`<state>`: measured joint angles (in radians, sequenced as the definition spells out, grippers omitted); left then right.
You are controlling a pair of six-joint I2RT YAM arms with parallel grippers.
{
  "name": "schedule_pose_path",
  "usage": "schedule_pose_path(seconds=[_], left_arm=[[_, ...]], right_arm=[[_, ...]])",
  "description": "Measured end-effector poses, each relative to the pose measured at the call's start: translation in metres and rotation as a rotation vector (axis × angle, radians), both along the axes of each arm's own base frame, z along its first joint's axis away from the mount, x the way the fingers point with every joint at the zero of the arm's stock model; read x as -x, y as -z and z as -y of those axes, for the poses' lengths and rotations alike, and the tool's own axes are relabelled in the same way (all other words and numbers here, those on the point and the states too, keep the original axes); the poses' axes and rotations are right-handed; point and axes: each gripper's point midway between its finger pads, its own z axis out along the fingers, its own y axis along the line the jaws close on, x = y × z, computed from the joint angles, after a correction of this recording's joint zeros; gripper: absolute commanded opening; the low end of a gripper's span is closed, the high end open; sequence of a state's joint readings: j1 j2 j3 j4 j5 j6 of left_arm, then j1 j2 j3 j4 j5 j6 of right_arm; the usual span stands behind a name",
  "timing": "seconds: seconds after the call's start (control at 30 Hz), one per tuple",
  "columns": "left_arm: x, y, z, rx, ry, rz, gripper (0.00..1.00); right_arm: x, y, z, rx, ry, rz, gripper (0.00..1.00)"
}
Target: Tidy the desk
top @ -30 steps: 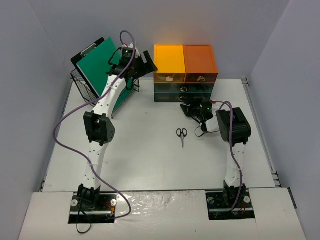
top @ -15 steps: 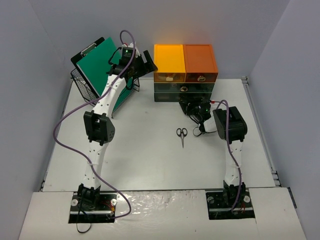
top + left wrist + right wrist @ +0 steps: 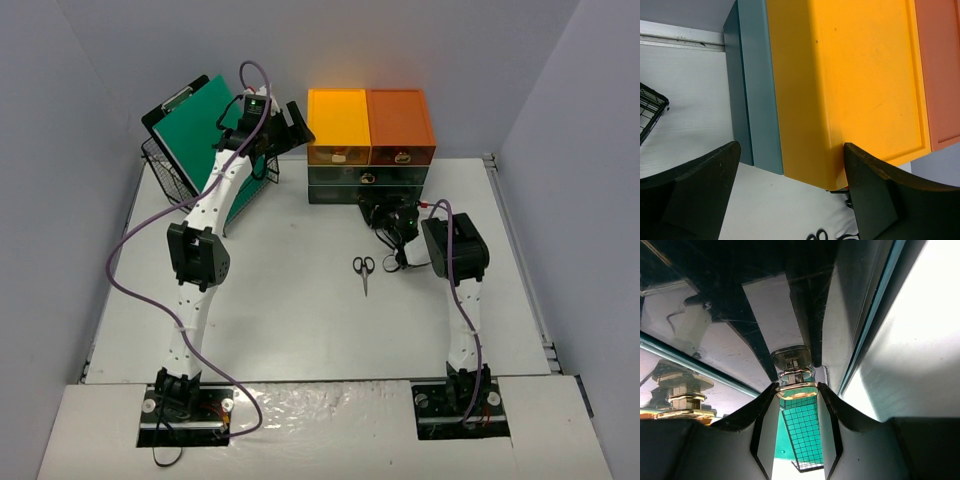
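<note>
The desk (image 3: 290,320) is the white tabletop. At its back stand a yellow box (image 3: 338,118) and an orange box (image 3: 400,118) on dark teal drawers (image 3: 365,176). My right gripper (image 3: 385,213) is low against the bottom drawer front. In the right wrist view its fingers (image 3: 765,430) press both sides of the drawer's gold handle (image 3: 796,391). My left gripper (image 3: 290,125) hangs open beside the yellow box (image 3: 855,75), holding nothing. Black scissors (image 3: 364,268) lie on the desk in front of the drawers.
A green clipboard (image 3: 195,120) leans in a black wire basket (image 3: 170,175) at the back left, behind the left arm. Grey-blue walls close in three sides. The right arm's cable loops near the scissors.
My right gripper moved forward to the bottom drawer front and its jaws narrowed onto the gold handle. The left arm has not moved.
</note>
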<state>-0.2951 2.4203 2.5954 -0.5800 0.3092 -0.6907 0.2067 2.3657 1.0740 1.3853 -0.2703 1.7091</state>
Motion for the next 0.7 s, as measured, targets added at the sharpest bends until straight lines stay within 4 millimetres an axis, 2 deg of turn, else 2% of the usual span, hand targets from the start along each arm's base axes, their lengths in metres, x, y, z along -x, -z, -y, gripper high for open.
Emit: schedule_pose_path(seconds=[0.2,0.5,0.57,0.7], left_arm=[[0.0,0.0,0.0,-0.002,0.0,-0.002,0.79],[0.0,0.0,-0.001,-0.001,0.0,-0.002,0.79],[0.0,0.0,-0.001,-0.001,0.0,-0.002,0.79],[0.0,0.001,-0.001,-0.002,-0.001,-0.004,0.79]], right_arm=[[0.009,0.001,0.0,0.005,0.009,-0.012,0.0],[0.084,0.001,-0.001,0.033,-0.025,-0.115,0.0],[0.093,0.001,-0.002,0.041,-0.032,-0.128,0.0],[0.097,0.001,-0.004,0.047,-0.038,-0.135,0.0]])
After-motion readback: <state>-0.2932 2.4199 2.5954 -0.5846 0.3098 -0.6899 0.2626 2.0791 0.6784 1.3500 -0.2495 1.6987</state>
